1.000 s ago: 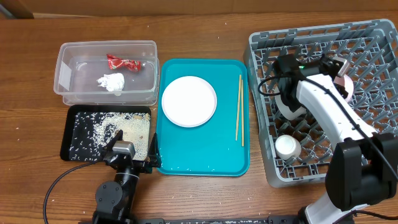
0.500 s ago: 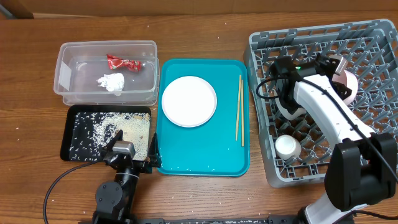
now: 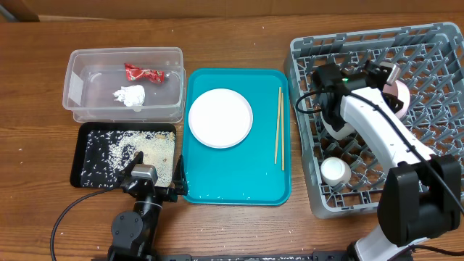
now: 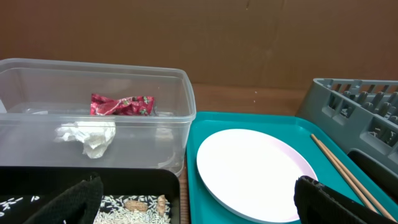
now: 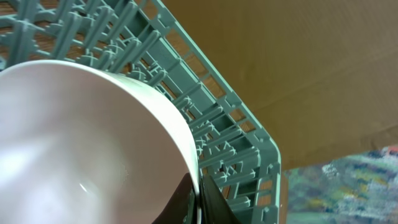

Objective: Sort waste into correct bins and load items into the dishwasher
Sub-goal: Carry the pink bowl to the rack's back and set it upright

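Observation:
My right gripper (image 3: 389, 75) is shut on the rim of a pinkish-white bowl (image 3: 401, 99) and holds it tilted over the grey dish rack (image 3: 435, 51). In the right wrist view the fingers (image 5: 199, 190) pinch the bowl's rim (image 5: 81, 137). A second bowl (image 3: 335, 130) and a white cup (image 3: 334, 170) sit in the rack. The round plate (image 3: 220, 118) and chopsticks (image 3: 278, 127) lie on the teal tray (image 3: 239, 181). The red wrapper (image 3: 143, 72) and white tissue (image 3: 130, 96) are in the clear tub (image 3: 72, 83). Rice lies in the black tray (image 3: 90, 170). My left gripper (image 3: 156, 177) is open and empty.
The teal tray sits between the bins and the rack. In the left wrist view the open fingers (image 4: 199, 208) straddle the black tray's corner (image 4: 168, 180) and the plate (image 4: 255, 168). Bare wooden table lies along the far and near edges.
My right gripper has barely moved over the rack with the bowl in it. The left arm has not moved.

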